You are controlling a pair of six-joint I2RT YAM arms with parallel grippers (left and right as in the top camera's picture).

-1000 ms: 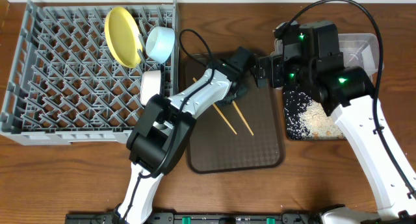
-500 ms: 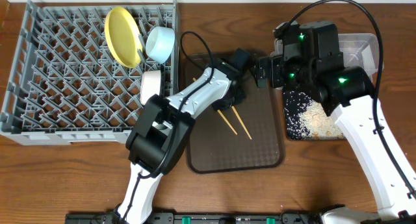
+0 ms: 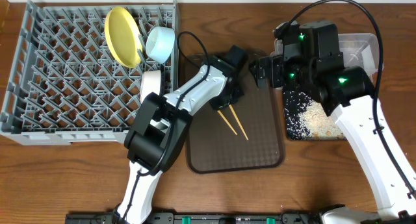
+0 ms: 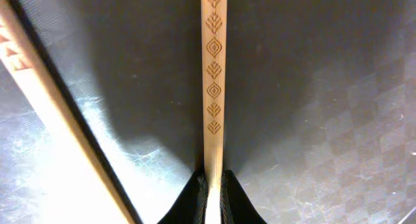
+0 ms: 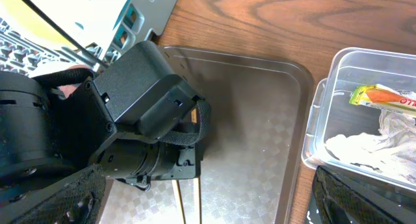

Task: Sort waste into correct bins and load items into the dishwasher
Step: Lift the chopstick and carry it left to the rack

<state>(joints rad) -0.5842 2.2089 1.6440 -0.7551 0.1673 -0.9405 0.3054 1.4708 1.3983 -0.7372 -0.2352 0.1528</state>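
Left pincer (image 4: 212, 188) tight on chopstick (image 4: 213, 74)

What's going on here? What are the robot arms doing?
The left gripper is pinched shut on one wooden chopstick over the brown tray. The other chopstick lies beside it. The right gripper hangs open nearby, next to the clear tub holding a wrapper and tissue. A yellow plate and blue bowl already sit in the grey rack.

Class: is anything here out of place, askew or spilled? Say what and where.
The chopsticks stand out: both are slanted across the brown serving tray rather than in the grey dish rack. The left gripper is shut on one. Nothing else looks odd.
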